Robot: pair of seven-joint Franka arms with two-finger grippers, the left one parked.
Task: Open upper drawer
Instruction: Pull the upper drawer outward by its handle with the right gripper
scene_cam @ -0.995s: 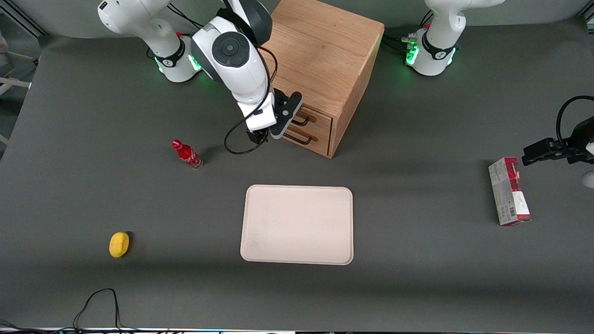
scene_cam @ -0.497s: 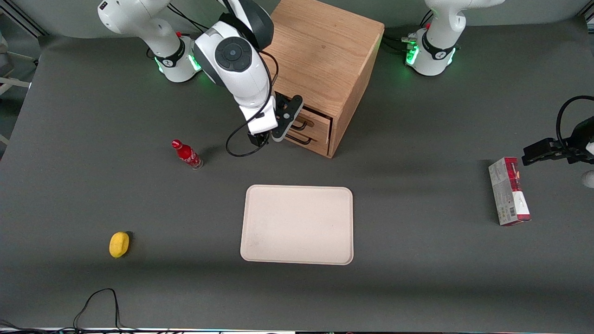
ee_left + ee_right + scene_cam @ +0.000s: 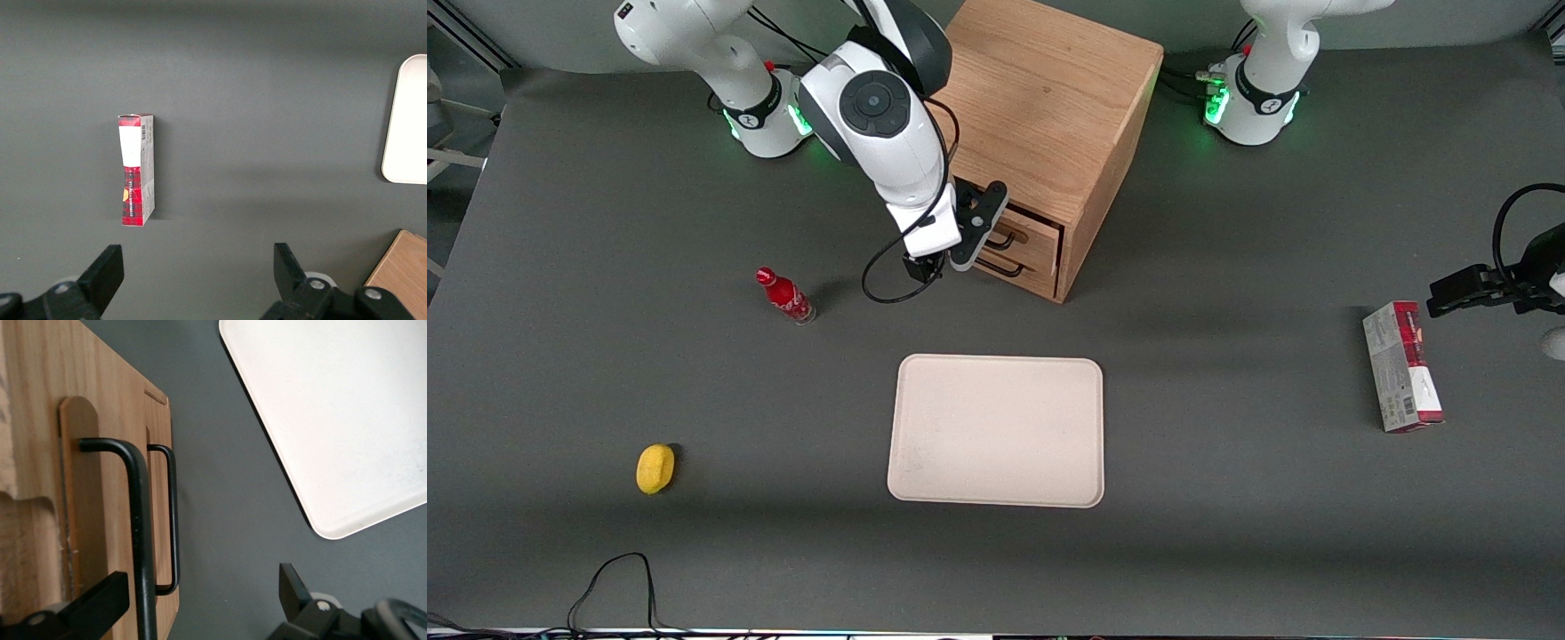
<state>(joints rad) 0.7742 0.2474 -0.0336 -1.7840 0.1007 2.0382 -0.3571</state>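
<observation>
Hovering at the upper drawer (image 3: 1024,233), topmost in the oak cabinet (image 3: 1049,98).
The gripper (image 3: 200,600) has its fingers apart, straddling the drawer's black handle (image 3: 137,520) without clamping it.

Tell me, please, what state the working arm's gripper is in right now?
Gripper: open, holding nothing, its fingers straddling the upper drawer's black bar handle.

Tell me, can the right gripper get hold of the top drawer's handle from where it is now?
Probably yes: the gripper is open right at the top drawer's handle, one finger on each side of the bar, nothing between them.
</observation>
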